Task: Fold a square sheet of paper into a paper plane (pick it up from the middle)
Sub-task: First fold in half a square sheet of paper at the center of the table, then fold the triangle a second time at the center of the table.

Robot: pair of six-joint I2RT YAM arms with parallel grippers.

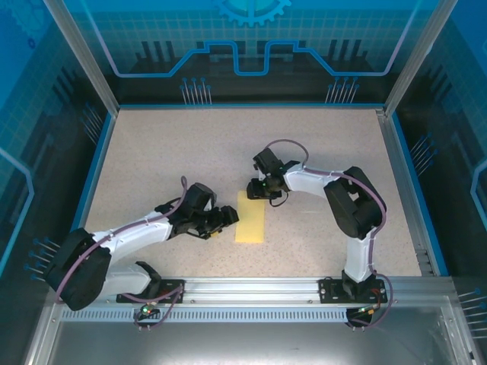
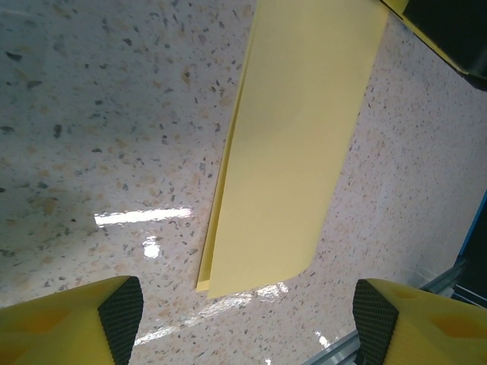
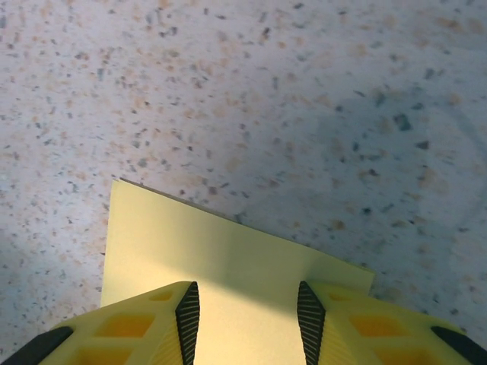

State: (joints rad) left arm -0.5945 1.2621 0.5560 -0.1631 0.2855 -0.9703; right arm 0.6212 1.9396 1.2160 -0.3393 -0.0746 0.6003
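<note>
Wide and empty, the left gripper [image 2: 247,319] sits at the near-left edge of the folded square sheet of paper [image 1: 250,217] on the table [image 1: 190,152], the right gripper [image 3: 247,312], narrowly parted, over its far edge, so I think a nudge may misalign the loose layers.

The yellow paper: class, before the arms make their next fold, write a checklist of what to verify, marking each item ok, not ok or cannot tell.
1. Yellow paper folded in half, flat on the table: ok.
2. Layers' long edges matched: not ok, the lower layer peeks out along one edge in the left wrist view.
3. Left gripper open, clear of the paper: ok.
4. Right gripper open above the paper's far end: ok.
5. Right fingertips pressing the paper down: cannot tell.
</note>
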